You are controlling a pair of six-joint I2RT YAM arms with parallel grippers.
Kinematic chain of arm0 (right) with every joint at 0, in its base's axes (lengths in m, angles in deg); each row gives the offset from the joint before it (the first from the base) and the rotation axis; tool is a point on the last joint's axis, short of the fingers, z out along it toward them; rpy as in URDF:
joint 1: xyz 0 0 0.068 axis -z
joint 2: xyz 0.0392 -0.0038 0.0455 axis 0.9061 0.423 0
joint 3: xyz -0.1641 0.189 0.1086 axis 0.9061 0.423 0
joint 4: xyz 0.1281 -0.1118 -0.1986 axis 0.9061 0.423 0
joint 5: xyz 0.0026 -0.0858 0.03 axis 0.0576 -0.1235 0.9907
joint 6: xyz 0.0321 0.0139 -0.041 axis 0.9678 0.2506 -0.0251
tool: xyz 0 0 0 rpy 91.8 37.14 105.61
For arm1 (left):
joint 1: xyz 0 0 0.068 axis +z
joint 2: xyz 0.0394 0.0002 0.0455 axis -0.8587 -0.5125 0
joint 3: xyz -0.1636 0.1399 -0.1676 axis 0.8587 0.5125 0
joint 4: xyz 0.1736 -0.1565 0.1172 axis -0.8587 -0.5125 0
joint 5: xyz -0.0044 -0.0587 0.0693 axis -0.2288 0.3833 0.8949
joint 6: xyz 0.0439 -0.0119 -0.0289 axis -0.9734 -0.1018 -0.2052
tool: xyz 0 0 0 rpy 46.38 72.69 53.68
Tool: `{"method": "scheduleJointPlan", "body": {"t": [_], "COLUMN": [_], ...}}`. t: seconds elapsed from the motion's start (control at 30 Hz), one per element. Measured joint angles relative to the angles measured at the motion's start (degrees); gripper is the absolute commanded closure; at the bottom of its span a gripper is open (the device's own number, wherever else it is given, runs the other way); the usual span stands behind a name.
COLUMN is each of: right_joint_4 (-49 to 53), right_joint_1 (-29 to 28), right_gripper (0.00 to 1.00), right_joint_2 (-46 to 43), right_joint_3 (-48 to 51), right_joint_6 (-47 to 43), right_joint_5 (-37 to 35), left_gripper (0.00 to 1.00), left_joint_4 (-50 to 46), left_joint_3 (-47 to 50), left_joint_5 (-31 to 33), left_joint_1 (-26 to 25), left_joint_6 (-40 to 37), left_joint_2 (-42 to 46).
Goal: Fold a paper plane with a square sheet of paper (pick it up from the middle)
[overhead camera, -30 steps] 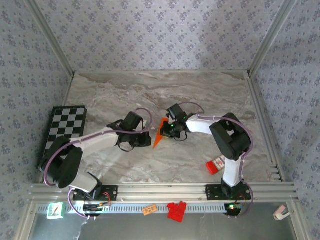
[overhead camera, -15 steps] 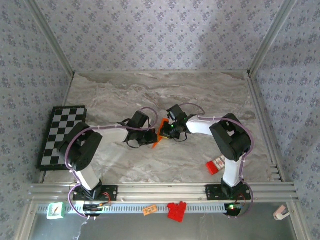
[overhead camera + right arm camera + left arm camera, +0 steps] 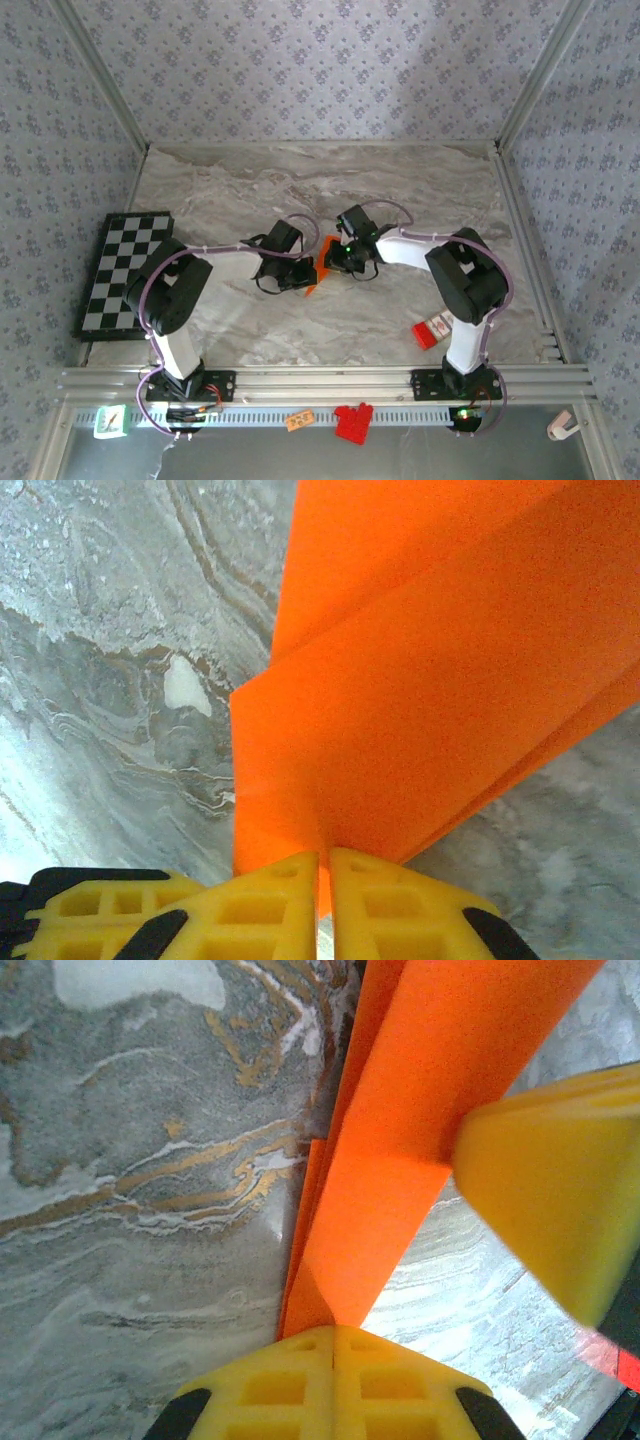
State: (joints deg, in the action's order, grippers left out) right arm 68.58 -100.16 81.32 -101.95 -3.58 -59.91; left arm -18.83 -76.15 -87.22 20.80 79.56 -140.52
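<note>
The paper plane (image 3: 319, 267), pinched by left hand (image 3: 333, 1332), is at the middle of the marble table (image 3: 420, 190) between wallpapered walls (image 3: 300, 70).

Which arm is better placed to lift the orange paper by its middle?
Probably right: right gripper is slightly open at the paper plane near its middle; left gripper pinches a narrow end.

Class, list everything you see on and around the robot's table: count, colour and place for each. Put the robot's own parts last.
paper plane: one, bright orange, table centre, between both grippers
checkerboard: one, black and white, left edge of table
box: one, red and white, right side, near the right arm's base
tag: one, orange, front rail
blocks: small cluster, red, front rail, right of the tag
table: one, grey marble pattern
left gripper: one, yellow fingers, shut on the paper plane
right gripper: one, yellow fingers, slightly open at the paper plane
</note>
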Motion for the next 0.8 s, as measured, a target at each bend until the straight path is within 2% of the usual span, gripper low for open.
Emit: {"method": "scheduleJointPlan", "body": {"t": [0.4, 0.8], "right_joint_4": [1.88, 1.88], "right_joint_1": [2.32, 3.43], "right_gripper": [0.87, 0.87], "right_joint_2": [2.58, 3.96], "right_joint_3": [-3.41, -3.82], "right_joint_6": [-5.03, -6.14], "right_joint_5": [-1.75, -0.52], "left_gripper": [1.0, 1.0], "left_joint_4": [-1.27, -1.49], "left_joint_3": [-0.83, -0.83], "left_joint_5": [-0.17, -0.2], "left_joint_1": [0.02, 0.02], "left_joint_6": [0.0, -0.02], "left_joint_2": [-0.46, -0.46]}}
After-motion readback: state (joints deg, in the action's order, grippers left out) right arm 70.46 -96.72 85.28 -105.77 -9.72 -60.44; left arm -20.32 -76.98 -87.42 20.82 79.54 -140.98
